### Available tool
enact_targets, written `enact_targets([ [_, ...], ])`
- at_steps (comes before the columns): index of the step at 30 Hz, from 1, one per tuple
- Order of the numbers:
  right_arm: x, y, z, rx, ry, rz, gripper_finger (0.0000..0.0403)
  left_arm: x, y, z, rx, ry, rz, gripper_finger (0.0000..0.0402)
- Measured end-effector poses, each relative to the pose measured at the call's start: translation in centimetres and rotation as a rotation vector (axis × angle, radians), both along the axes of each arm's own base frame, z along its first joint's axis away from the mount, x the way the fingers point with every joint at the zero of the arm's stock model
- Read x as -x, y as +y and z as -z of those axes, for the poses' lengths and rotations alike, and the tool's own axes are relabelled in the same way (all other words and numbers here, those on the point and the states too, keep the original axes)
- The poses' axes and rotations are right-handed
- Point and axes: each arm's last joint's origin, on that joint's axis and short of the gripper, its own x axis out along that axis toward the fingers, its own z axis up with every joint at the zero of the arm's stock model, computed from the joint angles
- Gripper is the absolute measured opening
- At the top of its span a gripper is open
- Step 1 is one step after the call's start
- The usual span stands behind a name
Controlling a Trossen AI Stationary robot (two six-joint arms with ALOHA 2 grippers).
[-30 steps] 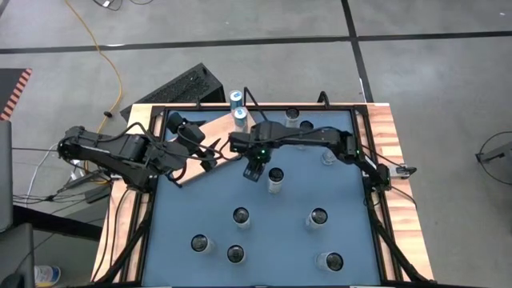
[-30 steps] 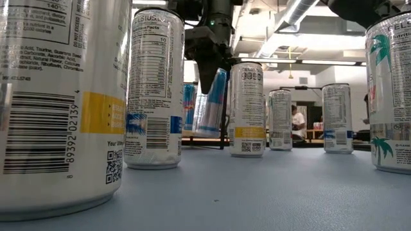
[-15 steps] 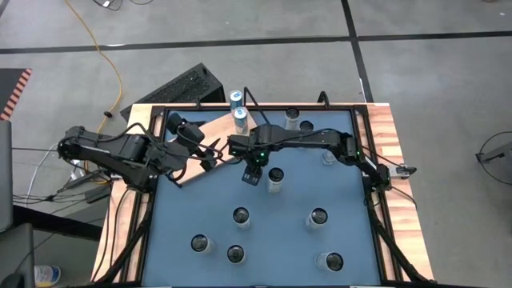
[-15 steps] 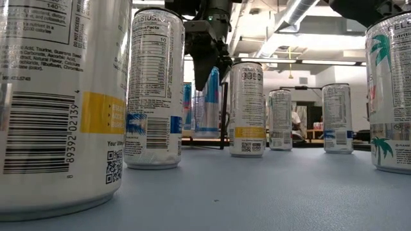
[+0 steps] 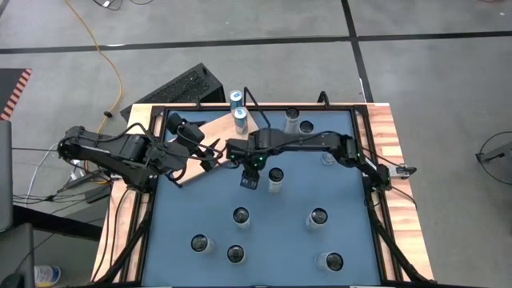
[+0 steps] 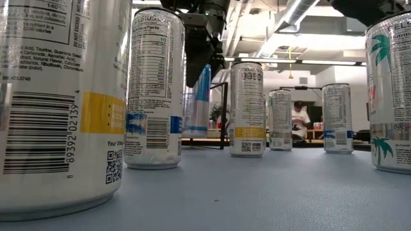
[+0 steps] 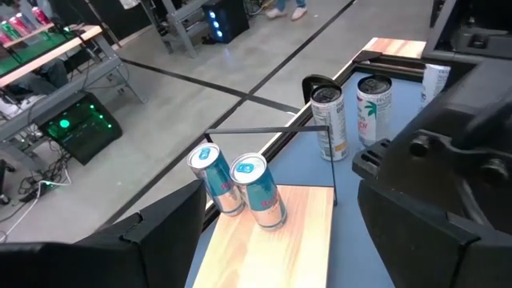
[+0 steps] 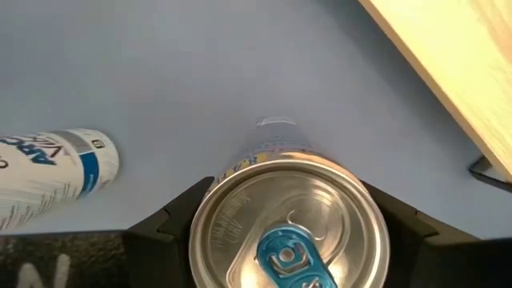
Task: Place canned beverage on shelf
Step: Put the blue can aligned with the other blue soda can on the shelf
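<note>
My right gripper [image 5: 250, 172] is over the middle of the blue tabletop, shut on a blue-and-silver can [image 6: 198, 99] with a blue pull tab [image 8: 284, 256]. The shelf [image 5: 204, 140], a pale-wood board, lies at the far left with a thin black wire frame [image 7: 272, 130] at its far end. Two blue cans [image 7: 216, 178] [image 7: 258, 190] stand on their bases at that end. My left gripper [image 5: 210, 154] hovers over the board, open, its fingers [image 7: 160, 232] wide apart with nothing between them. My right gripper pinches the can's upper wall just under the rim [image 8: 200, 220] between its two fingers, one on each side. The fingers come from above, pointing steeply down. The can hangs below them, slightly tilted and clear of the tabletop.
Several tall white cans stand about the tabletop, the nearest [image 5: 276, 178] just right of the held can, others nearer [image 5: 240, 216] [image 5: 318, 218] and at the far edge [image 5: 292, 118]. A black rail [image 5: 372, 192] frames the table. People move in the room behind.
My right gripper has rolled at the wrist and shifted a little toward the table's left edge. The held can has swung from a clear lean to a slight tilt, staying clear of the tabletop.
</note>
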Motion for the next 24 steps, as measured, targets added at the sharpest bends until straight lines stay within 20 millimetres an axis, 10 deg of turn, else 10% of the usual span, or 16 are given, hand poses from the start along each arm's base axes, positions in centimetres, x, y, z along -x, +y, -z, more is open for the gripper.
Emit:
enact_targets([
  [24,-0.25,0.52,-0.07,0.032,-0.023,-0.116,0.0257,0.01,0.0,0.03,0.015,-0.014,-0.008,0.0313],
])
